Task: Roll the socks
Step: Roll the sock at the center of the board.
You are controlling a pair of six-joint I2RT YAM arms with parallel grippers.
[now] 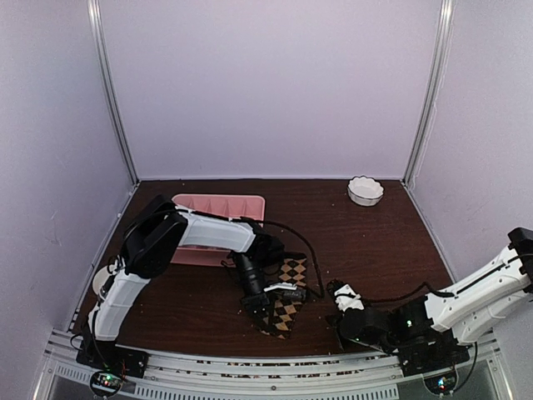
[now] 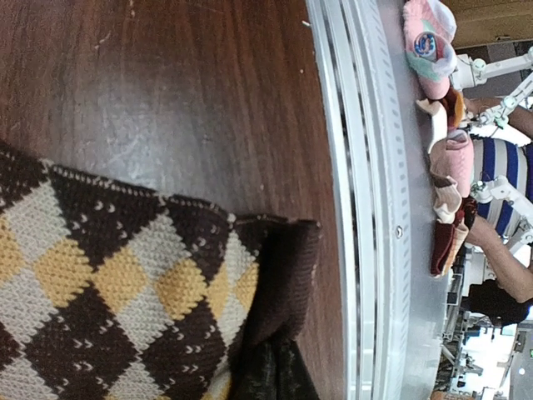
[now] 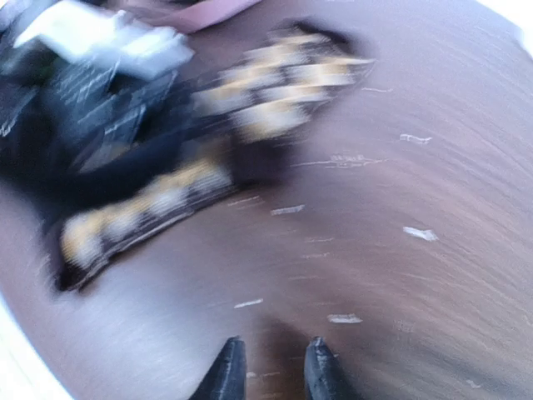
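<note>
**Left pincer clamped on the sock, right one hanging back**

Far left first: a small white round object (image 1: 102, 282) sat at the table's (image 1: 375, 250) edge, half hidden behind my left arm, and I could not make out what it was. Behind that arm lay the pink divided tray (image 1: 218, 202), close to the back wall.

And there was my left pincer (image 1: 281, 293), reached out to mid-table and shut tight on the checkered sock (image 1: 287, 317)! The wrist view showed the dark cuff edge bunched up and drawn in between my fingers. The rest of the brown, tan and yellow diamond knit lay flat on the wood, near the metal rail (image 2: 358, 208) at the front edge.

Moving right, my right pincer (image 3: 273, 371) hovered low over bare wood just beside the sock. Its two fingertips stood slightly apart with nothing between them, only table showing through the gap. That view was blurred, the sock a smear at upper left.

Far right, at the back, a white scalloped bowl (image 1: 366, 191) sat well apart from everything.
</note>
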